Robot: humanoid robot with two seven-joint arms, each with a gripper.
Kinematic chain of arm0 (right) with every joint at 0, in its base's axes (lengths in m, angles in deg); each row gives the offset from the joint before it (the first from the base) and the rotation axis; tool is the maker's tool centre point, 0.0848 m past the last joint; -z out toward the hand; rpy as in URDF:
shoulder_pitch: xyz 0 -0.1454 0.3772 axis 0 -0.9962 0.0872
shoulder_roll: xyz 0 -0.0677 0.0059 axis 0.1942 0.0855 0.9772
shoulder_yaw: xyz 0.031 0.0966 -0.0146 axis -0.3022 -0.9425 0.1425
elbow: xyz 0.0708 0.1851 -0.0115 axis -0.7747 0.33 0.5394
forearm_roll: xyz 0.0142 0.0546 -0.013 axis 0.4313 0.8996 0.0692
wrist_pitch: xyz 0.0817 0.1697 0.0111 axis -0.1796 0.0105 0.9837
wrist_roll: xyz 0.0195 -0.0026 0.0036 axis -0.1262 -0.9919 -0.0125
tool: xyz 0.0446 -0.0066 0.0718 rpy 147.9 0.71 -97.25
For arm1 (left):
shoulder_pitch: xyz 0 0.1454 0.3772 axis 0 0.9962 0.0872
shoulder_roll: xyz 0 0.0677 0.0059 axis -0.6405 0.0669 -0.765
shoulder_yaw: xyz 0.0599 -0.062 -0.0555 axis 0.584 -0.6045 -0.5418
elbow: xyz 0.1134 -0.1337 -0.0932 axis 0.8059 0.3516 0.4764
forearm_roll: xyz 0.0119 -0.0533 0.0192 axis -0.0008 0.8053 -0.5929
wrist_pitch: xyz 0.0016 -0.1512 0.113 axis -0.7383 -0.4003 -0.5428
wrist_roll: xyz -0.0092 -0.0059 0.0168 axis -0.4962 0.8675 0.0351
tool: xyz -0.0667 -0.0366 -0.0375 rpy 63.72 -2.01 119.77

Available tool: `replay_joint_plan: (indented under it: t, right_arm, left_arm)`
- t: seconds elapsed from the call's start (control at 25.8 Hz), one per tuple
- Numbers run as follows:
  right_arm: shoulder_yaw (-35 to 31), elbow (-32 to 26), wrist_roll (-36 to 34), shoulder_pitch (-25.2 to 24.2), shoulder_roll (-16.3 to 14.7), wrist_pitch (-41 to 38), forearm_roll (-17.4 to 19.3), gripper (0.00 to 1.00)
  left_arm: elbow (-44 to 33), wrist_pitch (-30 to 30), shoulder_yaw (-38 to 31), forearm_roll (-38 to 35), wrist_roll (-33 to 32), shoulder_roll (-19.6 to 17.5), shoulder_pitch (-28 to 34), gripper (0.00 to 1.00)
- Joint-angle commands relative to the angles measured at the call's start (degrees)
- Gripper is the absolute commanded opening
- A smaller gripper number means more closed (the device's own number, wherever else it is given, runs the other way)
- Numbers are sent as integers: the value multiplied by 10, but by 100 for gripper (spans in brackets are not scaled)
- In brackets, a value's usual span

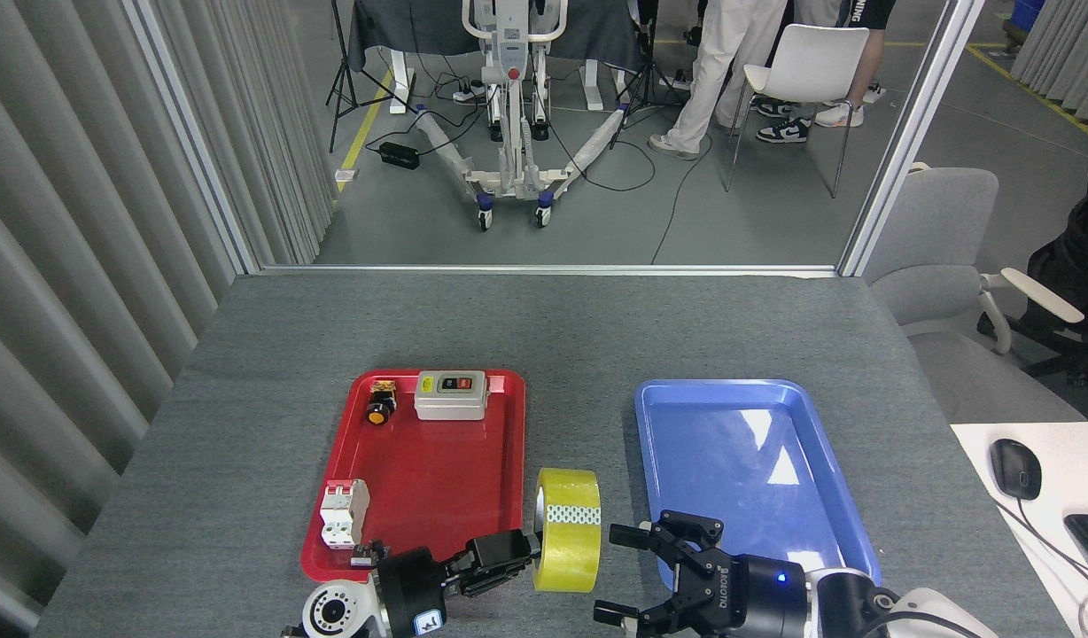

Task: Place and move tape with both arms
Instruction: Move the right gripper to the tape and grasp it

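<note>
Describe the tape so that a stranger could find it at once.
On the grey table, look at the gap between the red tray and the blue tray. The left pincer holds the tape up there, near the front. The tape is the only yellow roll, with a white patterned tab.

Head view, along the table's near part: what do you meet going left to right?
Red tray → left pincer → tape, held up by it between the trays → right pincer, open toward the tape → blue tray → mouse on the white side desk.
</note>
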Motion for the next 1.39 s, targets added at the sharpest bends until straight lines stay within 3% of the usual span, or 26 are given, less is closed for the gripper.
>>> replay_joint_plan:
  t: [0.0,0.35,1.36]
  right_arm:
    - [3,8,0,8,9,-15,-2,78]
    - [4,12,22,19,34,-15,-4,68]
    - [19,51,23,42,53,-15,-3,33]
  left_arm:
    - [1,0,0,-1,0,0,-3,0]
    - [4,0,-1,-1,0,0,-4,0]
    - [8,0,-2,-1,1,-2,-10,0]
